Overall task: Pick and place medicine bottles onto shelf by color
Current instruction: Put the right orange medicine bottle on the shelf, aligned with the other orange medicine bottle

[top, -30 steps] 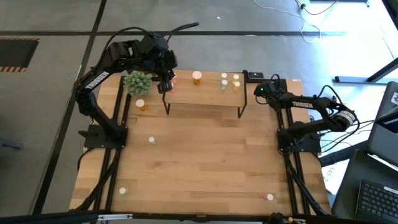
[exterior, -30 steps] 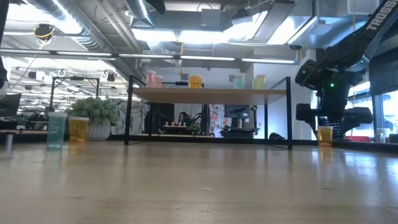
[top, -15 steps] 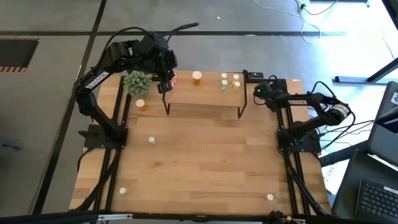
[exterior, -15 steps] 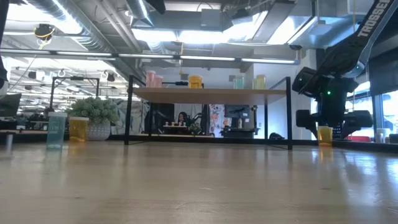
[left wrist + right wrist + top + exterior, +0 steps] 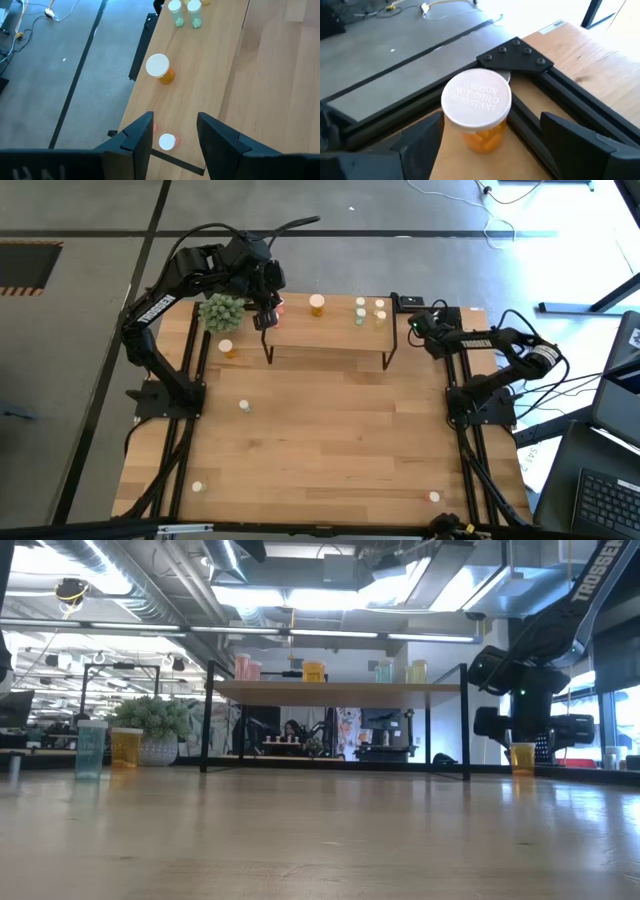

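My right gripper [image 5: 491, 120] is open over the table's far right corner. Its fingers stand on either side of an upright orange bottle [image 5: 477, 107] with a white cap and do not touch it. In the low view the bottle [image 5: 521, 757] stands on its base under this gripper [image 5: 522, 730]. My left gripper [image 5: 175, 122] is open above the left end of the shelf [image 5: 325, 332], over a pink bottle [image 5: 167, 142]. An orange bottle [image 5: 159, 67] and pale green ones [image 5: 194, 12] stand farther along the shelf board.
A spiky green plant [image 5: 222, 312] sits left of the shelf, with an orange bottle [image 5: 228, 348] beside it on the table. Small bottles stand loose on the table [image 5: 244, 406], [image 5: 197, 487], [image 5: 433, 497]. A black corner bracket [image 5: 516, 56] lies behind the right bottle.
My right arm has hardly moved its gripper, which is still around the orange bottle at the far right corner. The bottle has stayed in place.
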Controlling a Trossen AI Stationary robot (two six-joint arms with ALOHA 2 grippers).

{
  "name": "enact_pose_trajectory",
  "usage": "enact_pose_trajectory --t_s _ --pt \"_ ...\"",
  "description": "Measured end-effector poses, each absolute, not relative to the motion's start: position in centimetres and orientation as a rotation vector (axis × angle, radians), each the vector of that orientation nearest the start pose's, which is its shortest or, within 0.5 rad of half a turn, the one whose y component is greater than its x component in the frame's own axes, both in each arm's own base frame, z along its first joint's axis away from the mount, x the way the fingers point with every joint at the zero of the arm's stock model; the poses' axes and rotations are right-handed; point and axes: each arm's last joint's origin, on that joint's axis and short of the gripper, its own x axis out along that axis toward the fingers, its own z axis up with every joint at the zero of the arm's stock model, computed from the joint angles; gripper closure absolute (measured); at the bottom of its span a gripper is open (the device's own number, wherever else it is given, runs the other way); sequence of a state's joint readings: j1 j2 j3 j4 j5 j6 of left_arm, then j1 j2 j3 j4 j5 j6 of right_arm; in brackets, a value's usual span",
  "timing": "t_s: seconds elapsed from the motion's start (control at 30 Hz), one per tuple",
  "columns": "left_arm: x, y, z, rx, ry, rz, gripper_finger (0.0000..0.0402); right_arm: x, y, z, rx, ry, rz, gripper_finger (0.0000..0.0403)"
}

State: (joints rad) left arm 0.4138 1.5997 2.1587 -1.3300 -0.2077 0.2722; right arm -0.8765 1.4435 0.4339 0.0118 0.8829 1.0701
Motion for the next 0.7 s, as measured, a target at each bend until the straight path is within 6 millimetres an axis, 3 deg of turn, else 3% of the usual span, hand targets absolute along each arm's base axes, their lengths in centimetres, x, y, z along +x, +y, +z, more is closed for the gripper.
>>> enact_pose_trajectory --t_s 0.23,0.7 --pt "24.72 11.50 48.11 0.170 0.853 0.479 0.0255 12.47 -17.92 10.80 0.600 0.189 -2.053 0.0073" --pt "24.71 11.51 48.12 0.170 0.853 0.479 0.0255 12.51 -17.98 10.86 0.602 0.152 -2.067 0.0077"
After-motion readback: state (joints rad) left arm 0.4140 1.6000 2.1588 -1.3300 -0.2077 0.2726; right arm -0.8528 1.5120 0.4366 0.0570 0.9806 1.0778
